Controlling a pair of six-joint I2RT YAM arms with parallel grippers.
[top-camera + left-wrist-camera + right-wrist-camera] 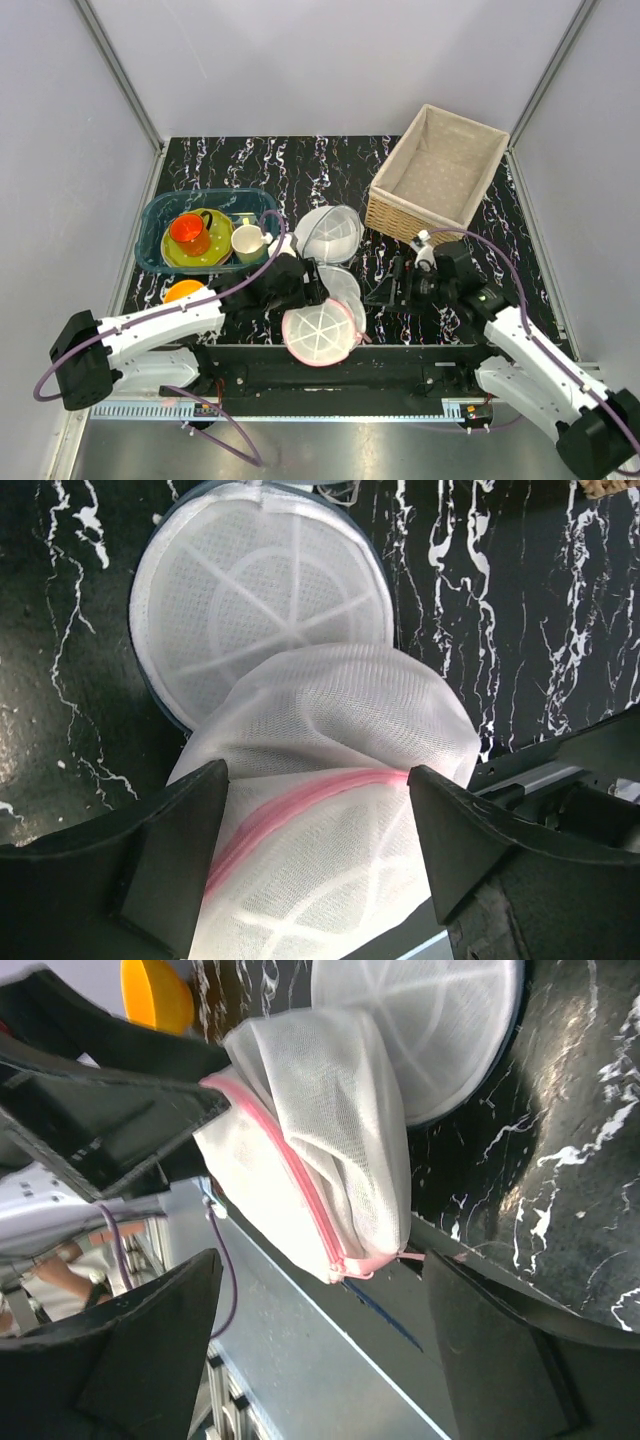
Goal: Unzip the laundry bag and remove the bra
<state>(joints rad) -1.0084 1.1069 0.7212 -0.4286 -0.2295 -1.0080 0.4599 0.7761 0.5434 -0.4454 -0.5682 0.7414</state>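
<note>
Laundry bag (318,335) — clamped by left gripper (317,785).

The laundry bag (330,720) runs off the left wrist view's bottom edge, contents unreadable through mesh. Right wrist view's top edge crops the white dome (430,1020).

The laundry bag (330,1150) is made of white mesh cloth, pink-trimmed; the desk (300,165) is finished in glossy black marbling; the basket (395,215) is woven wicker.
</note>
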